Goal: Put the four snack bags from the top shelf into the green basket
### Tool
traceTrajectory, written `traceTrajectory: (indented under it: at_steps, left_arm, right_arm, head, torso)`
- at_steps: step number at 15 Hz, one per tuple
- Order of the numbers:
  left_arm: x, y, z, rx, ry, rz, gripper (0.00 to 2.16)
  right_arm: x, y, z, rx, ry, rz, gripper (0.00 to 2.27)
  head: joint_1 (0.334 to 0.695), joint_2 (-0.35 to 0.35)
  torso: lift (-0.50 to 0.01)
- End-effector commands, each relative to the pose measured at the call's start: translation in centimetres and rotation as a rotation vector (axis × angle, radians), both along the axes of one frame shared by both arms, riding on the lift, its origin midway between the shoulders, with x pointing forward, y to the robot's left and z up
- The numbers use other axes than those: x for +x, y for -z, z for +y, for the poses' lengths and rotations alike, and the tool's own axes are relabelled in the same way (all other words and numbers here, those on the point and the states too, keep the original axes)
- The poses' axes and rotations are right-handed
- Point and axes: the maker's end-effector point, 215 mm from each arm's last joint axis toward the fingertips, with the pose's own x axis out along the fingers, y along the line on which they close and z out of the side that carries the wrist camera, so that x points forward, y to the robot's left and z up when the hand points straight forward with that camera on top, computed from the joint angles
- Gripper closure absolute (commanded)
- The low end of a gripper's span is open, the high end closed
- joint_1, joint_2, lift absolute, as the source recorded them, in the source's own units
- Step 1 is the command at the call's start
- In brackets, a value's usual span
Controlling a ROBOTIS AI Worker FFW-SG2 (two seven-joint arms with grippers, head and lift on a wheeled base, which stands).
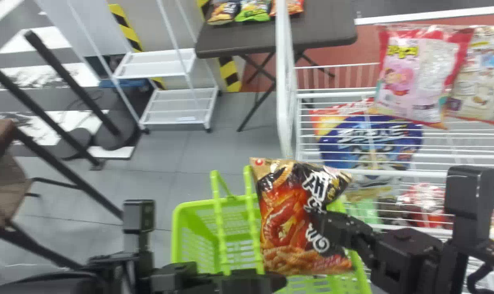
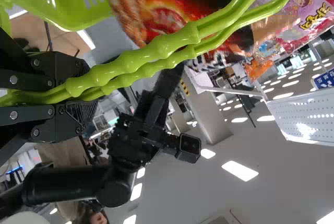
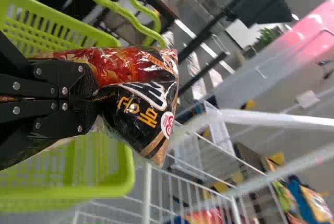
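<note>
My right gripper (image 1: 326,222) is shut on a red-and-black snack bag (image 1: 287,220), holding it above the green basket (image 1: 189,228). In the right wrist view the gripper (image 3: 94,94) pinches the bag (image 3: 141,98), whose printed end sticks out past the fingers, with the basket (image 3: 104,182) behind. At the bottom of the head view, my left gripper (image 1: 251,281) is at the basket's handles. The left wrist view shows this gripper (image 2: 78,96) shut on both green handles (image 2: 172,44). A pink snack bag (image 1: 414,77) and a beige one (image 1: 481,77) lie on the top shelf.
The white wire rack (image 1: 332,94) stands at the right, its front post close to the held bag. A blue bag (image 1: 369,141) and a red-and-white pack (image 1: 426,200) show through the wires. Farther back are a dark table (image 1: 251,38) with bags and a white cart (image 1: 181,106).
</note>
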Motion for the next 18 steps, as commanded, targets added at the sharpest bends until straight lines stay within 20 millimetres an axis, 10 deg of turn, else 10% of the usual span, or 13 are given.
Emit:
traceTrajectory:
  at_steps: [1,3,4,5,10,14,18]
  left_arm:
    - [-0.2,-0.1,-0.3,-0.006,0.009,0.006,2.15]
    - [-0.2,-0.1,-0.4,-0.007,0.009,0.008,2.15]
    - [-0.3,-0.1,-0.4,-0.008,0.010,0.008,2.15]
    - [-0.2,-0.1,-0.4,-0.006,0.009,0.010,2.15]
    - [-0.3,-0.1,-0.4,-0.006,0.009,0.017,2.15]
    - [-0.4,-0.1,-0.5,-0.007,0.014,0.019,2.15]
    - [-0.4,-0.1,-0.6,-0.009,0.016,0.020,2.15]
  right_arm:
    - [-1.2,2.3,4.2,-0.041,-0.091,0.038,2.22]
    - [-2.3,5.5,6.2,-0.135,-0.156,0.076,1.54]
    - [-3.6,6.9,7.1,-0.166,-0.207,0.111,0.49]
    - [-4.1,7.5,7.7,-0.181,-0.233,0.123,0.00]
    - [-2.6,5.9,1.8,-0.140,-0.143,0.160,0.06]
    - [7.8,2.7,-11.1,-0.179,0.189,0.022,0.06]
    - [18.2,1.5,-18.3,-0.221,0.392,-0.109,0.06]
  head:
    - [0.695,0.350]
    - [0.695,0.350]
    - [0.695,0.350]
    - [0.695,0.350]
    - [0.695,0.350]
    - [0.695,0.350]
    - [0.695,0.082]
  torso:
    - [0.000]
    - [0.000]
    - [0.000]
    - [0.000]
    - [0.000]
    - [0.000]
    - [0.000]
